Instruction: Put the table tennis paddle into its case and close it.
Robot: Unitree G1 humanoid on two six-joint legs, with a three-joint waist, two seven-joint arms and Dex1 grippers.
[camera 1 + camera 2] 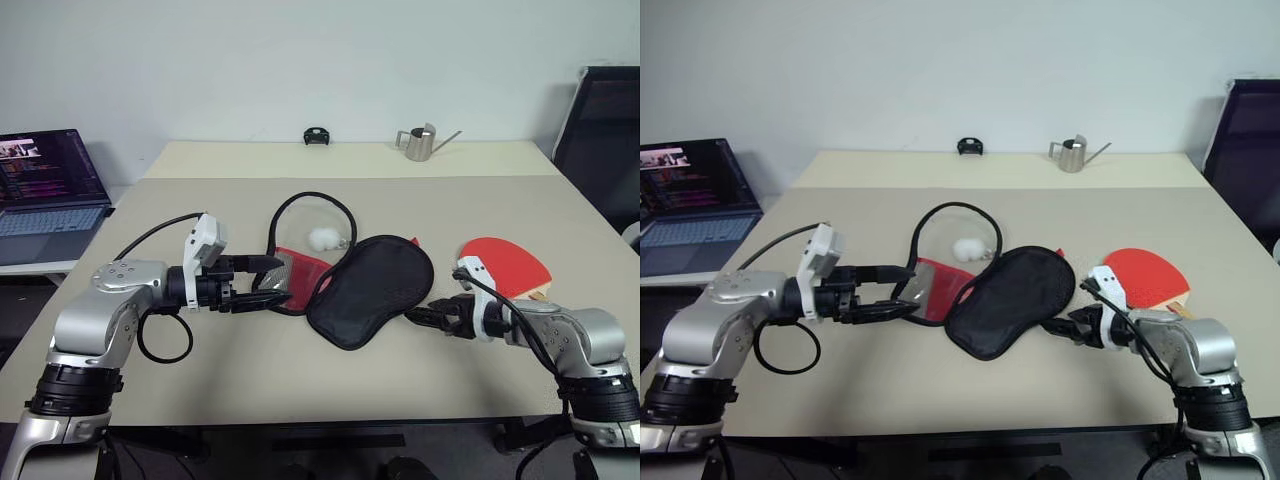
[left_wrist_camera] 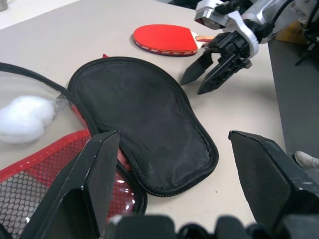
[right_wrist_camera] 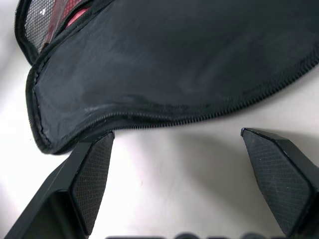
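The case lies unzipped in the middle of the table. Its black half is spread flat, and its red mesh half lies to the left. The white pom-pom rests behind them. The table tennis paddle lies red face up on the table to the right of the case, outside it. My left gripper points right, open, with its fingertips at the red mesh half and nothing between them. My right gripper is open low beside the black half's right edge, close to it, with nothing held.
A laptop stands open on a side desk at the left. A metal watering can and a small black object sit at the table's far edge. A black chair stands at the right.
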